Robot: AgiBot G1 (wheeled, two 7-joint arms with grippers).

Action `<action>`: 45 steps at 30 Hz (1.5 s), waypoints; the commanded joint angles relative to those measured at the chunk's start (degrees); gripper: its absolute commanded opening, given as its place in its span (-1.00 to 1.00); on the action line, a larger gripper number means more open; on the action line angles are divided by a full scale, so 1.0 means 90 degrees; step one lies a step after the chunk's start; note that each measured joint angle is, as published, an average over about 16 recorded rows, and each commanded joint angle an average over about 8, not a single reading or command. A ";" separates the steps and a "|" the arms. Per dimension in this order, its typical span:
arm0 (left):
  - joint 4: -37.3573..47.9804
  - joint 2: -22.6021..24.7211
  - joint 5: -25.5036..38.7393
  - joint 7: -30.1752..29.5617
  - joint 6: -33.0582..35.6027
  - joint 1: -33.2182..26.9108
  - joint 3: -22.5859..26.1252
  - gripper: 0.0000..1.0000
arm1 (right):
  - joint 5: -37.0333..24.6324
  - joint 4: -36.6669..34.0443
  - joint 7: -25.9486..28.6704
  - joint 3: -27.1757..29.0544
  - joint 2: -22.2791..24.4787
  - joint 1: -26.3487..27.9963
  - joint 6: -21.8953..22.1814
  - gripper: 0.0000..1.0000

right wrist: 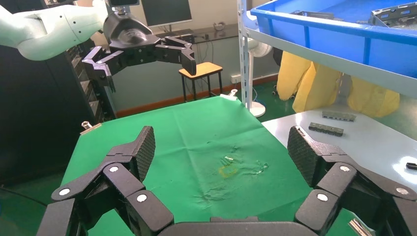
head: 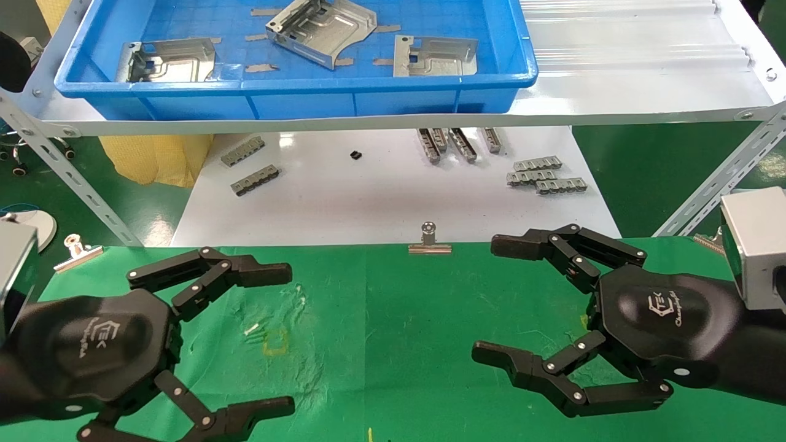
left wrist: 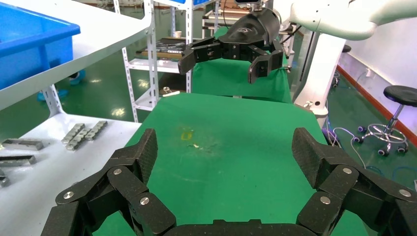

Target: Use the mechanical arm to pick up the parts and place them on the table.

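Three silvery sheet-metal parts lie in the blue tray (head: 295, 86) on the upper shelf: one at the left (head: 169, 61), one tilted in the middle (head: 322, 29), one at the right (head: 435, 56). My left gripper (head: 288, 337) hovers open and empty over the left of the green table (head: 393, 319). My right gripper (head: 485, 301) hovers open and empty over its right side. Each wrist view shows its own open gripper, left (left wrist: 223, 152) and right (right wrist: 219, 150), over bare green cloth, with the other arm's claw farther off.
Small grey ridged bars (head: 543, 173) lie on the white surface (head: 381, 196) beyond the table, with more at the right. Silver binder clips (head: 429, 240) hold the cloth's far edge. Shelf struts (head: 67, 166) slant down at both sides.
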 commanded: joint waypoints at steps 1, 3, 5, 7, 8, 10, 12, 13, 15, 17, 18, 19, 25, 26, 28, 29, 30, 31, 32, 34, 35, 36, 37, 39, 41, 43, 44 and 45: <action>0.0000 0.0000 0.0000 0.0000 0.0000 0.0000 0.0000 1.00 | 0.0000 0.0000 0.0000 0.0000 0.0000 0.0000 0.0000 1.00; 0.0000 0.0000 0.0000 0.0000 0.0000 0.0000 0.0000 1.00 | 0.0000 0.0000 0.0000 0.0000 0.0000 0.0000 0.0000 1.00; 0.0000 0.0000 0.0000 0.0000 0.0000 0.0000 0.0000 1.00 | 0.0000 0.0000 0.0000 0.0000 0.0000 0.0000 0.0000 1.00; 0.0000 0.0000 0.0000 0.0000 0.0000 0.0000 0.0000 1.00 | 0.0000 0.0000 0.0000 0.0000 0.0000 0.0000 0.0000 1.00; 0.0000 0.0000 0.0000 0.0000 0.0000 0.0000 0.0000 1.00 | 0.0000 0.0000 0.0000 0.0000 0.0000 0.0000 0.0000 0.75; 0.0000 0.0000 0.0000 0.0000 0.0000 0.0000 0.0000 1.00 | 0.0000 0.0000 0.0000 0.0000 0.0000 0.0000 0.0000 0.25; 0.0000 0.0000 0.0000 0.0000 0.0000 0.0000 0.0000 1.00 | 0.0000 0.0000 0.0000 0.0000 0.0000 0.0000 0.0000 -0.25; 0.0000 0.0000 0.0000 0.0000 0.0000 0.0000 0.0000 1.00 | 0.0000 0.0000 0.0000 0.0000 0.0000 0.0000 0.0000 -0.50; 0.0000 0.0000 0.0000 0.0000 0.0000 0.0000 0.0000 1.00 | 0.0000 0.0000 0.0000 0.0000 0.0000 0.0000 0.0000 -1.00; 0.0000 0.0000 0.0000 0.0000 0.0000 0.0000 0.0000 1.00 | 0.0000 0.0000 0.0000 0.0000 0.0000 0.0000 0.0000 -1.00; 0.0000 0.0000 0.0000 0.0000 0.0000 0.0000 0.0000 1.00 | 0.0000 0.0000 0.0000 0.0000 0.0000 0.0000 0.0000 -1.00; 0.0000 0.0000 0.0000 0.0000 0.0000 0.0000 0.0000 1.00 | 0.0000 0.0000 0.0000 0.0000 0.0000 0.0000 0.0000 -1.00; 0.0000 0.0000 0.0000 0.0000 0.0000 0.0000 0.0000 1.00 | 0.0000 0.0000 0.0000 0.0000 0.0000 0.0000 0.0000 -1.00; 0.0000 0.0000 0.0000 0.0000 0.0000 0.0000 0.0000 1.00 | 0.0000 0.0000 0.0000 0.0000 0.0000 0.0000 0.0000 -1.00; 0.0000 0.0000 0.0000 0.0000 0.0000 0.0000 0.0000 1.00 | 0.0000 0.0000 0.0000 0.0000 0.0000 0.0000 0.0000 -1.00; 0.0000 0.0000 0.0000 0.0000 0.0000 0.0000 0.0000 1.00 | 0.0000 0.0000 0.0000 0.0000 0.0000 0.0000 0.0000 -1.00; 0.0000 0.0000 0.0000 0.0000 0.0000 0.0000 0.0000 1.00 | 0.0000 0.0000 0.0000 0.0000 0.0000 0.0000 0.0000 -1.00; 0.0000 0.0000 0.0000 0.0000 0.0000 0.0000 0.0000 1.00 | 0.0000 0.0000 0.0000 0.0000 0.0000 0.0000 0.0000 -1.00; 0.0000 0.0000 0.0000 0.0000 0.0000 0.0000 0.0000 1.00 | 0.0000 0.0000 0.0000 0.0000 0.0000 0.0000 0.0000 -1.00; 0.0000 0.0000 0.0000 0.0000 0.0000 0.0000 0.0000 1.00 | 0.0000 0.0000 0.0000 0.0000 0.0000 0.0000 0.0000 -1.00; 0.0000 0.0000 0.0000 0.0000 0.0000 0.0000 0.0000 1.00 | 0.0000 0.0000 0.0000 0.0000 0.0000 0.0000 0.0000 -1.00; 0.0000 0.0000 0.0000 0.0000 0.0000 0.0000 0.0000 1.00 | 0.0000 0.0000 0.0000 0.0000 0.0000 0.0000 0.0000 -1.00; 0.0000 0.0000 0.0000 0.0000 0.0000 0.0000 0.0000 1.00 | 0.0000 0.0000 0.0000 0.0000 0.0000 0.0000 0.0000 -1.00; 0.0000 0.0000 0.0000 0.0000 0.0000 0.0000 0.0000 1.00 | 0.0000 0.0000 0.0000 0.0000 0.0000 0.0000 0.0000 -1.00; 0.0000 0.0000 0.0000 0.0000 0.0000 0.0000 0.0000 1.00 | 0.0000 0.0000 0.0000 0.0000 0.0000 0.0000 0.0000 -1.00; 0.0000 0.0000 0.0000 0.0000 0.0000 0.0000 0.0000 1.00 | 0.0000 0.0000 0.0000 0.0000 0.0000 0.0000 0.0000 -1.00; 0.0000 0.0000 0.0000 0.0000 0.0000 0.0000 0.0000 1.00 | 0.0000 0.0000 0.0000 0.0000 0.0000 0.0000 0.0000 -1.00; 0.0000 0.0000 0.0000 0.0000 0.0000 0.0000 0.0000 1.00 | 0.0000 0.0000 0.0000 0.0000 0.0000 0.0000 0.0000 -1.00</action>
